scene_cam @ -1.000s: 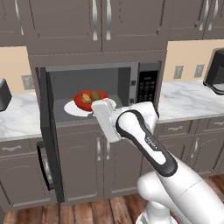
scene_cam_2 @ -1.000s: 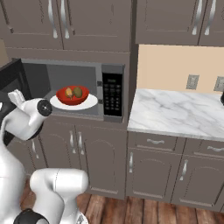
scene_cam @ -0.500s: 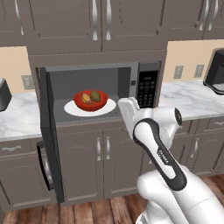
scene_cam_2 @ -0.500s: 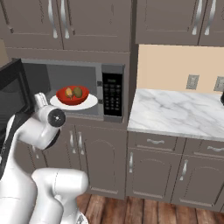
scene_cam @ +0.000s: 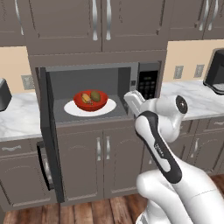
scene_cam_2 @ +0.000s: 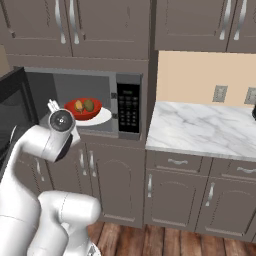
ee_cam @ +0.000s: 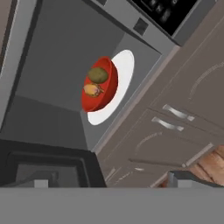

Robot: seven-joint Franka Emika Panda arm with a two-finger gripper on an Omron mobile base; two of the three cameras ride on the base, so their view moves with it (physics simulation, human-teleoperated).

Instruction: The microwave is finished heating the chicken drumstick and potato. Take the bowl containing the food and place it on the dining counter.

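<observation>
The microwave (scene_cam: 148,83) stands with its door (scene_cam: 47,131) swung out to the left. Inside, on the white turntable (scene_cam: 72,108), sits the red bowl (scene_cam: 90,101) (scene_cam_2: 82,112) (ee_cam: 109,89). It holds the yellow-orange chicken drumstick (scene_cam: 85,98) (ee_cam: 92,90) and the olive-brown potato (scene_cam: 95,95) (ee_cam: 98,75). My gripper (scene_cam: 131,99) (scene_cam_2: 53,106) (ee_cam: 113,181) hovers at the right front corner of the cavity, apart from the bowl, open and holding nothing. The dining counter is out of view.
A marble top (scene_cam_2: 200,127) over brown cabinets runs to the right of the microwave. A dark appliance (scene_cam: 215,72) stands at its far end. A grey toaster (scene_cam: 2,94) sits on the left counter. Cabinet doors (scene_cam: 100,153) lie below the microwave.
My hand has swung right, from in front of the bowl to the right edge of the microwave opening. The bowl and the food have stayed put.
</observation>
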